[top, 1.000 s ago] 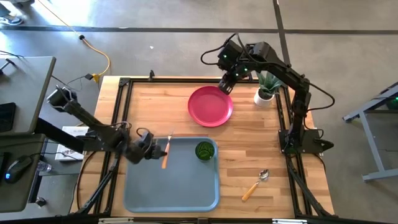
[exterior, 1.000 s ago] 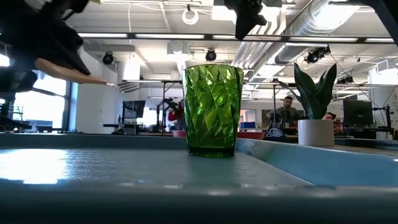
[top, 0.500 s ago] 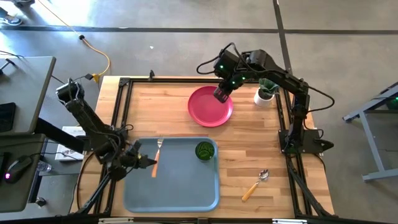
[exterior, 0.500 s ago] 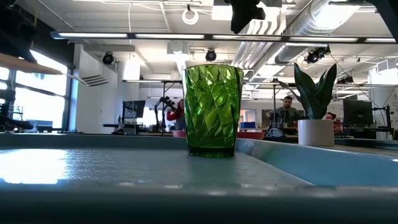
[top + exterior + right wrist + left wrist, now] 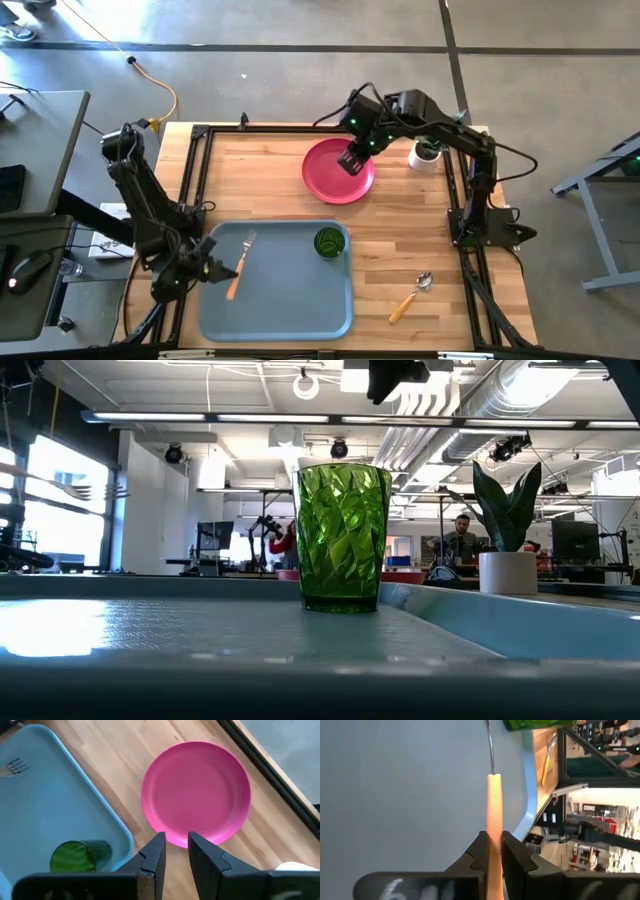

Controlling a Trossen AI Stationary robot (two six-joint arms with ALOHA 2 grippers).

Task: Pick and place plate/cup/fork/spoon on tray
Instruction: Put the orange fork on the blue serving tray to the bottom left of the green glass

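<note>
Overhead, table-level, 2 wrists — cup [image 5: 343, 537] shared.

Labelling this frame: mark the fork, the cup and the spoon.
fork [image 5: 233, 279]: high view, on its orange-tan handle, over the tray.
cup [image 5: 343, 538]: low view, middle of its green faceted wall.
spoon [image 5: 424, 281]: high view, on its metal bowl, on the table.

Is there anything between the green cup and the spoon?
No. In the high view, only the tray's raised edge and bare wooden table lie between the cup and the spoon.
</note>
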